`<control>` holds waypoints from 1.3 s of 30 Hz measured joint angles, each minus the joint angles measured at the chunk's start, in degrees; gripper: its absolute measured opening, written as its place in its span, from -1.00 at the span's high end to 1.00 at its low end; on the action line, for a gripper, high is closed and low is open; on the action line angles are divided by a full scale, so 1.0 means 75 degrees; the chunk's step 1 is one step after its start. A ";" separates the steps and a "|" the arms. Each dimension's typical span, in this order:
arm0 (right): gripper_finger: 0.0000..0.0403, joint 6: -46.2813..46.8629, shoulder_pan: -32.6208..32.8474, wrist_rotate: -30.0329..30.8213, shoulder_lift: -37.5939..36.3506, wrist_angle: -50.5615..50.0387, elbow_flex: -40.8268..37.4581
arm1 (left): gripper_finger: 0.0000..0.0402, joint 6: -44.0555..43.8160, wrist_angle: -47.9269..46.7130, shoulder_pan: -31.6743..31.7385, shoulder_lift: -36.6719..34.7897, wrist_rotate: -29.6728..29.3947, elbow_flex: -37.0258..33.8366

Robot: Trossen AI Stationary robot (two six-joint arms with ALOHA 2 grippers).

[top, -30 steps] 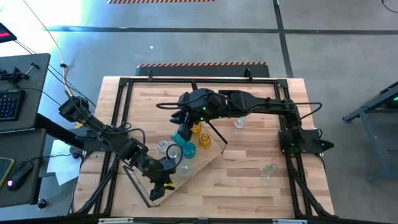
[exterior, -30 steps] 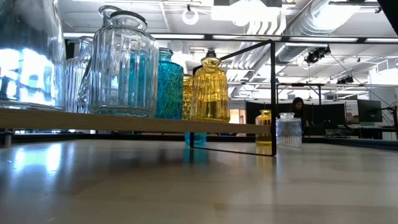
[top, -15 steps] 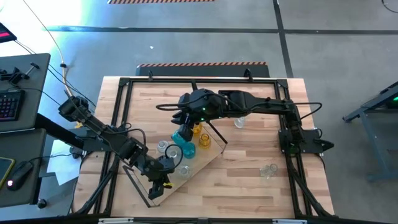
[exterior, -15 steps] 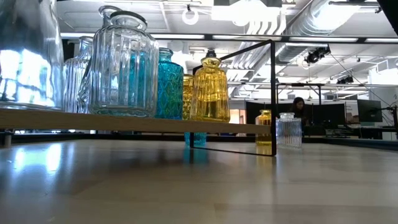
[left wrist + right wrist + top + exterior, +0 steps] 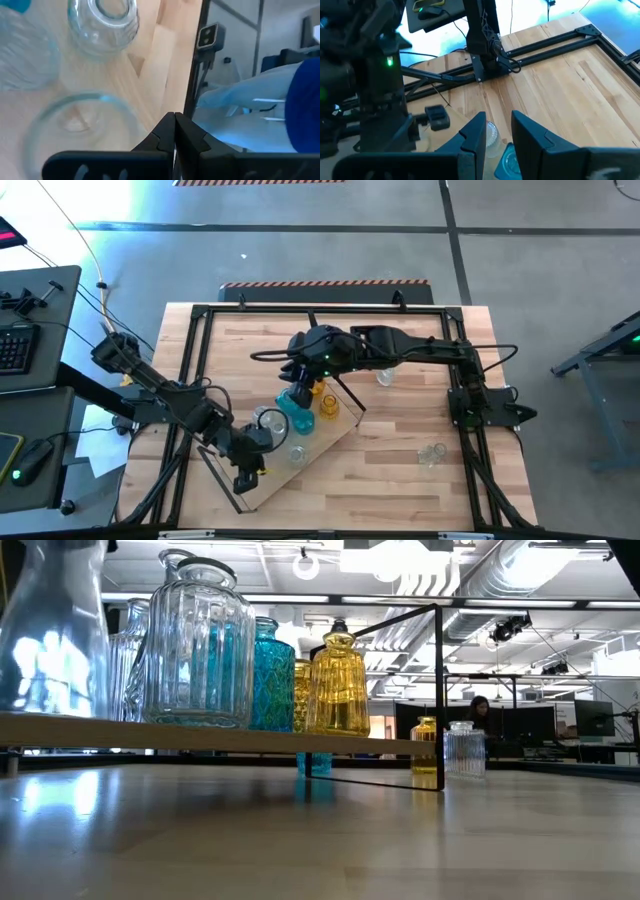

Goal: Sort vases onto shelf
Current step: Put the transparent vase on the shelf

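The shelf (image 5: pixel 335 434), a light board with black wire ends, lies slantwise across the table's near middle. On it stand teal vases (image 5: pixel 292 397), yellow vases (image 5: pixel 330 407) and clear vases (image 5: pixel 268 420), all on their bases. My left gripper (image 5: pixel 246 478) is shut over the shelf's near-left end. In its wrist view the shut fingertips (image 5: pixel 174 131) sit beside a clear vase (image 5: pixel 75 127). My right gripper (image 5: pixel 297 380) hovers over the shelf's far side with its fingers apart (image 5: pixel 499 131). A teal vase mouth (image 5: pixel 506 160) shows below, through the gap.
Two clear vases stand on the bare table, one at the far middle (image 5: pixel 385 377) and one at the near right (image 5: pixel 432 453). A black metal frame (image 5: pixel 190 380) rims the table. The shelf's wire end (image 5: pixel 440 690) rises above the board. A person (image 5: pixel 480 712) sits far off in the room.
My left gripper, still shut, has moved a little toward the table's left edge over the shelf's near-left end, and it has tipped.
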 joint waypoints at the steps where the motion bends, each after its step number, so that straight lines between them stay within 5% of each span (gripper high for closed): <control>1: 0.63 -0.0007 0.0003 0.0003 0.0000 -0.0026 0.0000 | 1.00 -0.0032 -0.0015 0.0000 -0.0059 -0.0029 0.0006; 14: 0.63 -0.0145 0.0006 0.0003 0.0000 -0.0117 0.0000 | 1.00 -0.0039 0.0497 0.0106 -0.0100 -0.0046 0.0163; 39: 0.63 -0.0365 0.0021 0.0003 0.0000 -0.0490 0.0000 | 1.00 0.0639 -0.0590 0.1109 -0.0036 0.0338 0.0718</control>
